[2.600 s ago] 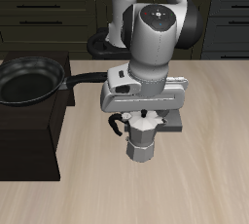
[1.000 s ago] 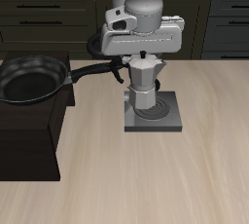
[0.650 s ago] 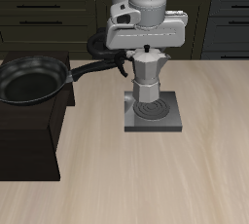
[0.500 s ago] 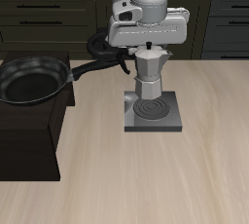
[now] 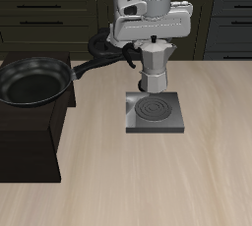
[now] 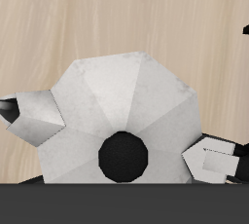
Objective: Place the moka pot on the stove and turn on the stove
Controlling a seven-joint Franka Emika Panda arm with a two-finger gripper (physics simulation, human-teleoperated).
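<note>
**Mia:** What is hard to see?

**Ben:** The fingers of the end effector are hidden behind the top of the moka pot [image 5: 155,65], so they can't be made out from the outside view. The arm is cut off at the top edge too.

**Mia:** Is the end effector holding the pot?

**Ben:** Yes. It is closed on the top of the moka pot and holds it up in the air. The pot stands upright, above the back edge of the stove [image 5: 156,112], not touching it. The round coil is bare.

**Mia:** What does the wrist view show?

**Ben:** It looks straight down on the moka pot [image 6: 126,111]. You see its silver lid, the black knob in the middle, and the spout. The wooden desk [image 6: 117,14] is below it (the stove does not show there).

**Mia:** And only the outside view?

**Ben:** The black frying pan [image 5: 34,81] sitting on the big black block [image 5: 30,137], its handle reaching toward the pot.
</note>
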